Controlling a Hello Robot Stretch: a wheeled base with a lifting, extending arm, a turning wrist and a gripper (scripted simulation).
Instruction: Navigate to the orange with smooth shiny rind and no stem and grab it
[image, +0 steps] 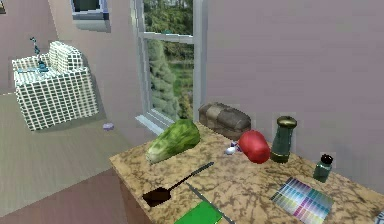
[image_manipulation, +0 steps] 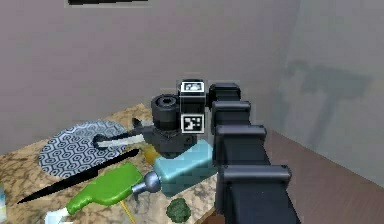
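Reaching out across the counter (image_manipulation: 22, 165), I judge the driving done and the grab itself in hand. Left of my gripper (image_manipulation: 122, 136), and running on behind its fingers, lies a patterned plate (image_manipulation: 72, 152). With the plate and counter right behind its far end, I cannot tell whether the gripper has hold of anything. Nearer to me than the fingers, a green bottle (image_manipulation: 110, 187) lies on its side. Just under the gripper's body shows a small yellow-orange bit that I take for the orange (image_manipulation: 148, 153); it is mostly hidden, and I cannot tell whether I touch it. Right of that, against my arm (image_manipulation: 250, 160), lies a pale blue bottle (image_manipulation: 190, 166). The next move calls for settling the fingers about the orange and lifting straight up, clear of both bottles.
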